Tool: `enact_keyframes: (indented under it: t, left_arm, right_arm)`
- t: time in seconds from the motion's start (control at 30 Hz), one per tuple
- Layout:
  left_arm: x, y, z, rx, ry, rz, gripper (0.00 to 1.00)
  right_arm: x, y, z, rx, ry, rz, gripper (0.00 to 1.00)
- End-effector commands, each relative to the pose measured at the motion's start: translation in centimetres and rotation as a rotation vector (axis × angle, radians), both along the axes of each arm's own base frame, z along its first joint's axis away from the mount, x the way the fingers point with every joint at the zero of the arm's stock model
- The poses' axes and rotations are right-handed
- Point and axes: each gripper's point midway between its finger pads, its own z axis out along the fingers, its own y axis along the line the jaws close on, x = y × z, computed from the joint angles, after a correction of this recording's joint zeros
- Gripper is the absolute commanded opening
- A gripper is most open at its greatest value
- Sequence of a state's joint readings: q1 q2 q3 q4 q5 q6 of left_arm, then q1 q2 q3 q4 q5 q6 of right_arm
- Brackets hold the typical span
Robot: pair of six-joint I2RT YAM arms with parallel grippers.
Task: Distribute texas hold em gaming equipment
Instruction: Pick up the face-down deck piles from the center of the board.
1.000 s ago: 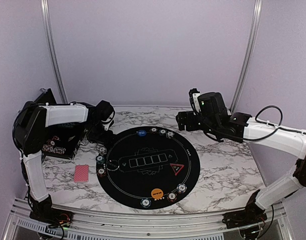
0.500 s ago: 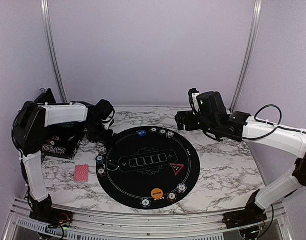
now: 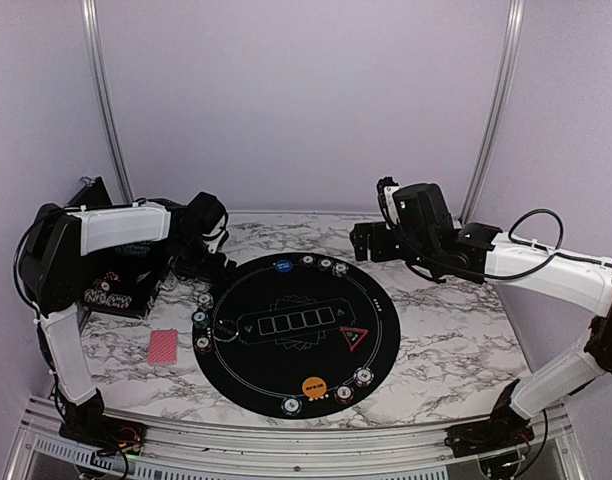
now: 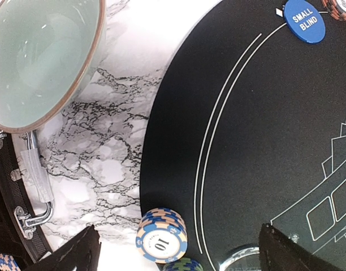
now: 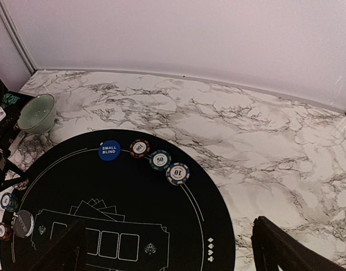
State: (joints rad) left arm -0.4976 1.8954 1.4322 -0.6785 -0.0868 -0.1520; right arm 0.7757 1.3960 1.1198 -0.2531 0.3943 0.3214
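Note:
A blue "small blind" button [image 3: 282,266] and three striped chips [image 5: 160,160] line the far rim of the black mat [image 3: 296,300]. Three more chips [image 3: 199,319] sit at its left rim. An orange button [image 3: 313,386] and three chips [image 3: 363,376] lie along the near rim. The red triangle marker [image 3: 353,337] rests on the mat's right half. One red-backed card [image 3: 163,346] lies on the marble left of the mat. My left gripper [image 4: 178,248] hangs open and empty over the blue-and-tan "10" chip stack [image 4: 161,235]. My right gripper [image 5: 170,248] hovers open and empty above the far right of the mat.
A teal bowl [image 4: 37,56] stands just off the mat's far-left rim, close to my left gripper. A black case [image 3: 116,290] holding more chips sits at the table's left edge. A dark disc [image 5: 23,223] lies among the left-rim chips. Walls close in the back and sides.
My left gripper's jaws have spread wider and the gripper has drawn slightly back from the left-rim chips. The right arm has barely moved.

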Motion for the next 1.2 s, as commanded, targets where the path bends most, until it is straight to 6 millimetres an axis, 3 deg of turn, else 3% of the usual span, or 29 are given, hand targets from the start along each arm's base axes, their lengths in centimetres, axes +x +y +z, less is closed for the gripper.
enact_keyframes:
  t: [0.0, 0.27, 0.5, 0.87, 1.17]
  left_arm:
    - [0.3, -0.5, 2.7, -0.039, -0.049, 0.01, 0.99]
    - [-0.9, 1.1, 5.6, -0.074, -0.113, 0.125, 0.99]
    - [-4.9, 5.4, 6.6, -0.041, -0.115, 0.301, 0.99]
    - [-11.3, 10.4, 4.9, -0.024, -0.051, 0.501, 0.99]
    - [-13.9, 11.9, 1.9, -0.01, 0.021, 0.56, 0.99]
  right_arm:
    - [0.3, 0.0, 1.7, 0.028, -0.018, -0.013, 0.98]
    - [0.4, 0.0, 1.7, 0.016, -0.027, -0.006, 0.98]
    - [0.5, 0.5, 1.5, 0.005, -0.043, 0.027, 0.99]
    - [1.1, 1.9, 1.1, -0.017, -0.061, 0.082, 0.98]
    - [1.1, 2.8, 0.9, -0.036, -0.06, 0.134, 0.98]
